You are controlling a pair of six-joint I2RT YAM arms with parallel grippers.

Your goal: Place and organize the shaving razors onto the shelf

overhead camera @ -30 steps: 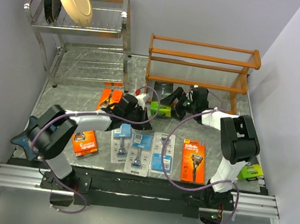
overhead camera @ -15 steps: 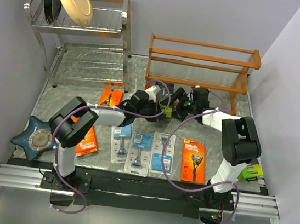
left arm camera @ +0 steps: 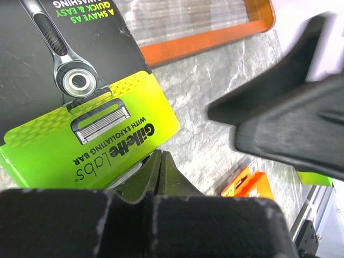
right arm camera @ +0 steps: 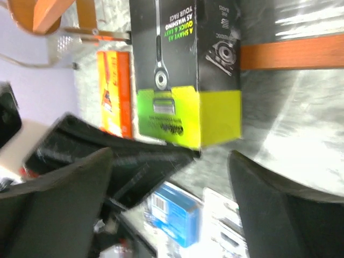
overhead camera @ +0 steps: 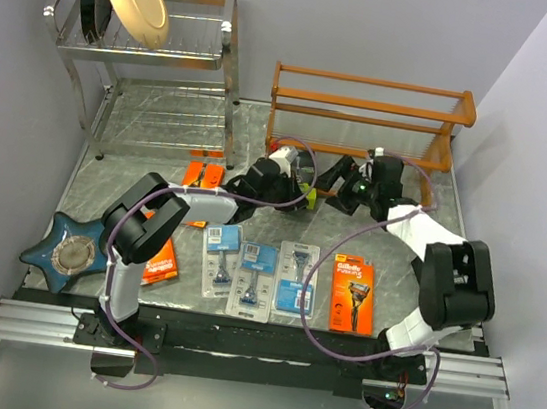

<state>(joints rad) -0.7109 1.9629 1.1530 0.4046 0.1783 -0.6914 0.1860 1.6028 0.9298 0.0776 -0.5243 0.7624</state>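
Note:
A lime-green-and-black razor box (left arm camera: 80, 107) lies on the marble floor in front of the wooden shelf (overhead camera: 367, 106), its black end toward the bottom rail. My left gripper (left arm camera: 160, 157) is shut and empty, its tips at the box's lime edge. My right gripper (right arm camera: 171, 156) stands open just right of the box (right arm camera: 185, 70), holding nothing, with the left arm's black body crossing between its fingers. Orange packs (overhead camera: 202, 173) (overhead camera: 352, 294) and pale blue blister cards (overhead camera: 254, 278) lie flat nearer the bases.
A chrome dish rack (overhead camera: 152, 57) with plates stands at the back left. A blue star-shaped dish (overhead camera: 65, 253) sits at the front left. The two grippers are close together in front of the shelf's bottom tier.
My left gripper has swung right and forward to the lime-green box. My right gripper has drawn back to the right, off the box.

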